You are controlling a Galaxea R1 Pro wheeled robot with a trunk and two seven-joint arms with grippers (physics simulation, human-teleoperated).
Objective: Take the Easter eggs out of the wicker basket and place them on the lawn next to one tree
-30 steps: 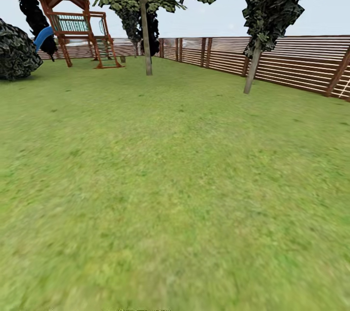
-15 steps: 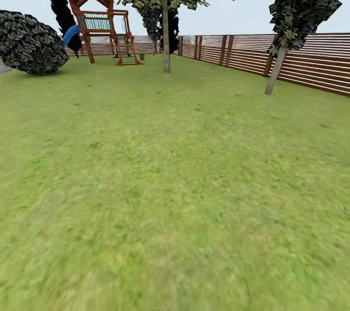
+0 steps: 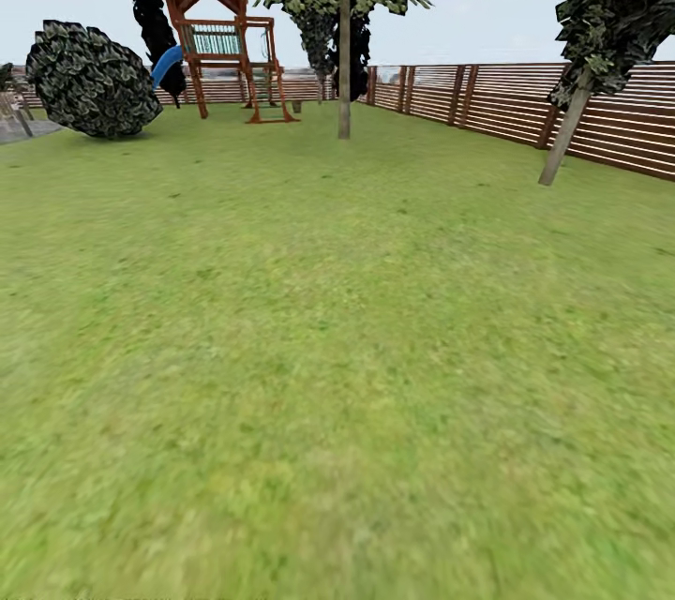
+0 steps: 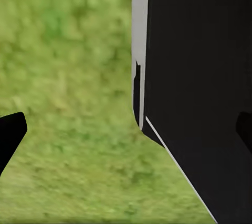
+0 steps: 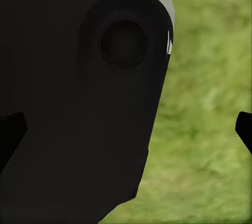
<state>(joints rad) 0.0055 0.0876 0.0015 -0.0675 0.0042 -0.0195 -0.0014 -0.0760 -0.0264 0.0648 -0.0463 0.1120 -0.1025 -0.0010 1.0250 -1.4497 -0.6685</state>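
Ahead we see lawn [image 3: 337, 347], a tree [image 3: 344, 66] and fence [image 3: 600, 117]; our wrist cameras see grass beside black bodywork, left claw [image 4: 126, 129] and right claw [image 5: 126, 129] both spread apart, empty.

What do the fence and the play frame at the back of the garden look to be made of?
The fence: seemingly wood, reddish-brown horizontal slats with gaps between thicker posts, matte finish. The play frame: likely the same stained wood, with beams, a ladder and a peaked roof; its blue slide looks like smooth plastic, though it is too distant to confirm.
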